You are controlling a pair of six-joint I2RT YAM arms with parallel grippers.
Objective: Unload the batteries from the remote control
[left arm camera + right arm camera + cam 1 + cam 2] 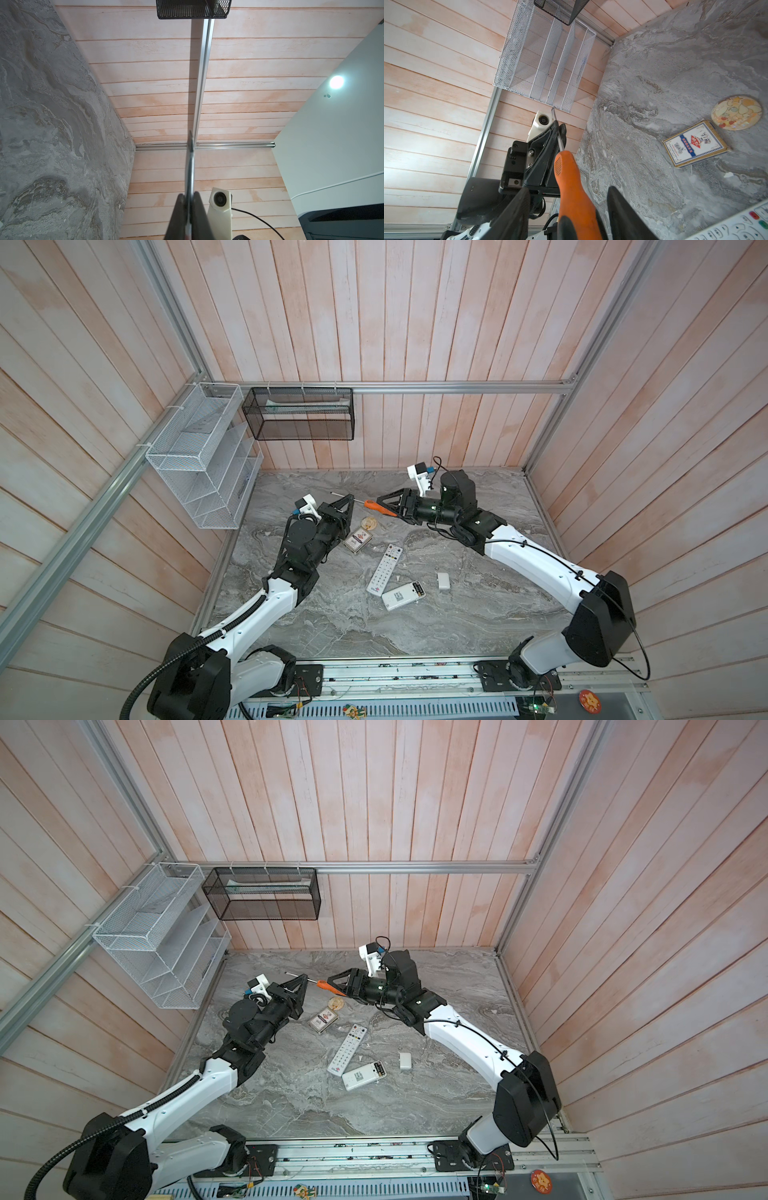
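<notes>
Left jaws grip the screwdriver [376, 507] shaft; right jaws gape around its ribbed orange handle. Batteries [417, 588], five o'clock, look blurred.

Below my pincers the marble table [478, 614] carries a long remote [385, 569], a short remote [402, 595] just beside its near end, a white cover [443, 581] to the right, and, farther back, a card box [357, 540] and a round badge [369, 523].

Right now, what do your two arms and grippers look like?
White shell links with black joints on both. The left arm carries a ribbed black conduit; the right arm a thin black cable. The left gripper and right gripper: black triangular fingers, white camera housings.
</notes>
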